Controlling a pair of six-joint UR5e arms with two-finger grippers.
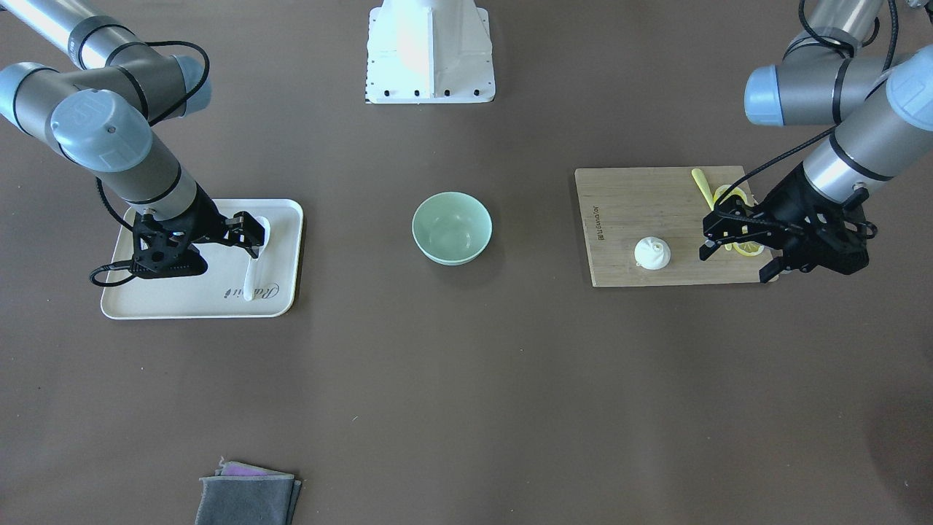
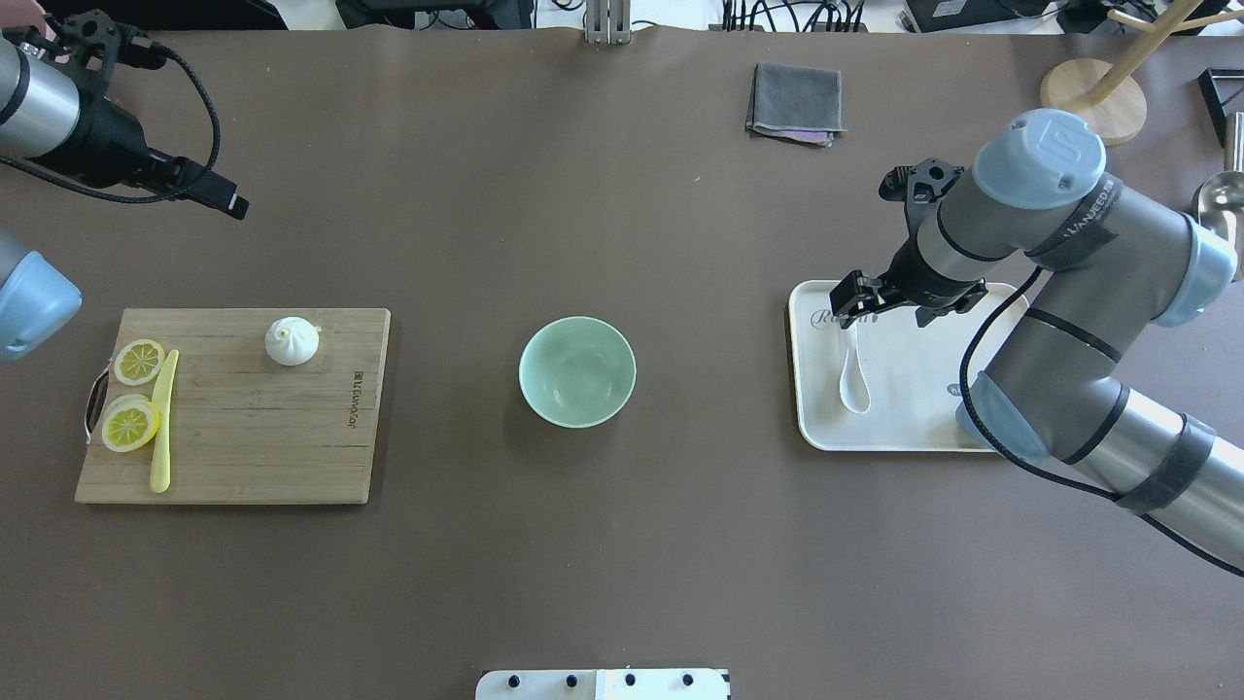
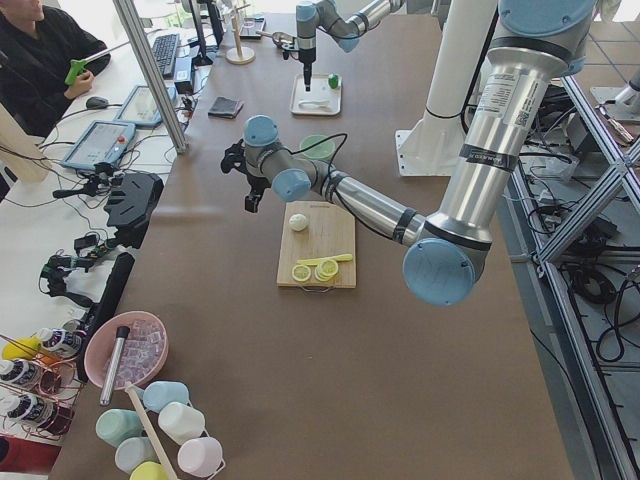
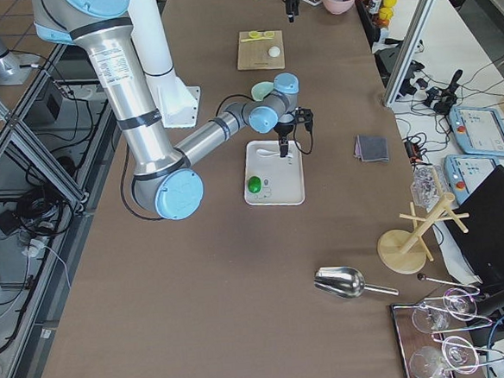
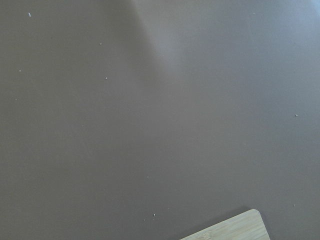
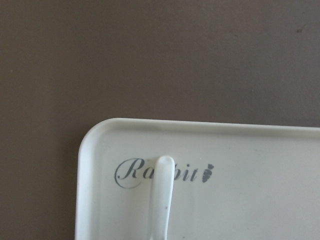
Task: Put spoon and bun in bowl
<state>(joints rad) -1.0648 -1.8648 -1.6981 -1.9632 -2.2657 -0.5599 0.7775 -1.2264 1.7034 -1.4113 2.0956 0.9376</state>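
Right gripper (image 1: 247, 234) spread, empty, above spoon (image 2: 855, 389): likely stiff, slick, chippable; pinch the short handle below. Left gripper (image 1: 735, 262) spread; probably-soft bun (image 1: 652, 253) nearby.

The cream tray (image 6: 250, 200) carries the word "Rabbit" in grey script near one corner, followed by a tiny carrot mark. In the right wrist view the handle of the white spoon (image 6: 162, 200) lies across the middle letters, so only "Ra" and "bit" show. The same word appears upside down in the front-facing view. The wooden cutting board (image 2: 243, 428) has a small dark stamp along one short edge, which seems to read "Joyoung", with a few marks after it too small to make out. The blue cap (image 2: 1040, 154) on the right arm's joint bears an embossed "UR" logo, and lettering on the band just beside it is too blurred to read.
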